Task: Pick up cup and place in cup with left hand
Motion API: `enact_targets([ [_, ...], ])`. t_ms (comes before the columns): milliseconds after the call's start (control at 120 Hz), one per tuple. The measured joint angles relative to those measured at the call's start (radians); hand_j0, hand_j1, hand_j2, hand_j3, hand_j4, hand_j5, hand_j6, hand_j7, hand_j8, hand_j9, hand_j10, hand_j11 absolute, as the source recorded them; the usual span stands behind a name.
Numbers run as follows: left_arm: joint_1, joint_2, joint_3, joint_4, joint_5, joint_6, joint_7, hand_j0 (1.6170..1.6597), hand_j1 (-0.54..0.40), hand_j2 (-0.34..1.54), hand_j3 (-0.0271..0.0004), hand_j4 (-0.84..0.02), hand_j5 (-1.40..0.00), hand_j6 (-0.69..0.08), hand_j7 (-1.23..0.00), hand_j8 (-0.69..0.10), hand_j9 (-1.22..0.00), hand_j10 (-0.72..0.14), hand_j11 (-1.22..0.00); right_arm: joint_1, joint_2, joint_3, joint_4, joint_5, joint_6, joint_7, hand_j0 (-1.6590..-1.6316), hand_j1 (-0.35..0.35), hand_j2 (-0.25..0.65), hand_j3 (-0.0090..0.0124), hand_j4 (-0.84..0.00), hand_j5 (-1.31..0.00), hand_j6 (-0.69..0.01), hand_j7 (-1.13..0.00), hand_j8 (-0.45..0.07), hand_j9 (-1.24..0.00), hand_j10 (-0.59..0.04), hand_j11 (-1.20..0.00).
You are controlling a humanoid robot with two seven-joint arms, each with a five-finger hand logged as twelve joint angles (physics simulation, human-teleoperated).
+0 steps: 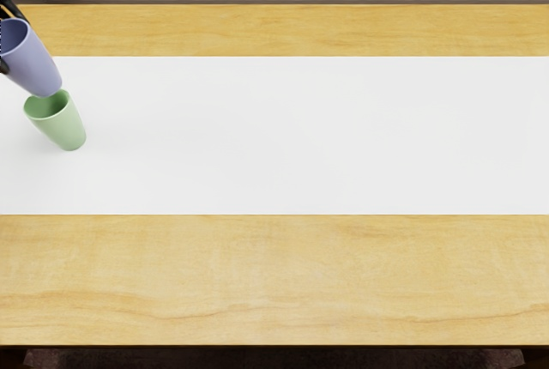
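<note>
At the picture's left edge my left hand (12,14) shows only in part, its dark fingers around the upper part of a blue-violet cup (36,62). That cup hangs tilted, its mouth toward the upper left and its base toward the lower right. A light green cup (64,125) stands on the white strip just below it. The blue cup's base overlaps the back of the green cup's rim in the view; whether it is inside the mouth or above it, I cannot tell. The palm is cut off by the picture's edge.
A white strip (300,135) runs across the wooden table (283,275) from left to right. The table's front edge crosses the bottom of the view, and a brown wall rises behind the far edge.
</note>
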Motion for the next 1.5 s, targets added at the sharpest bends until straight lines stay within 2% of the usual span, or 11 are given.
enact_targets([
  [483, 0.023, 0.017, -0.001, -0.024, -0.003, 0.003, 0.0, 1.6548, -0.124, 0.18, 0.0, -0.434, -0.7, -0.296, -0.7, -0.337, -0.69, -0.513, -0.69, 0.0, 0.0, 0.0, 0.0, 0.0, 0.0, 0.0, -1.6581, -0.349, 0.0, 0.0, 0.0, 0.0, 0.0, 0.0, 0.0, 0.0, 0.0, 0.0],
  [875, 0.045, 0.039, -0.003, -0.029, -0.003, 0.006, 0.0, 1.654, -0.099, 0.14, 0.0, -0.446, -0.7, -0.316, -0.69, -0.363, -0.69, -0.512, -0.69, 0.0, 0.0, 0.0, 0.0, 0.0, 0.0, 0.0, -1.6581, -0.349, 0.0, 0.0, 0.0, 0.0, 0.0, 0.0, 0.0, 0.0, 0.0, 0.0],
  [1500, 0.052, 0.019, -0.002, -0.026, -0.002, 0.013, 0.0, 1.6539, -0.087, 0.13, 0.0, -0.452, -0.7, -0.326, -0.69, -0.373, -0.69, -0.509, -0.69, 0.0, 0.0, 0.0, 0.0, -0.001, 0.0, 0.0, -1.6581, -0.349, 0.0, 0.0, 0.0, 0.0, 0.0, 0.0, 0.0, 0.0, 0.0, 0.0],
])
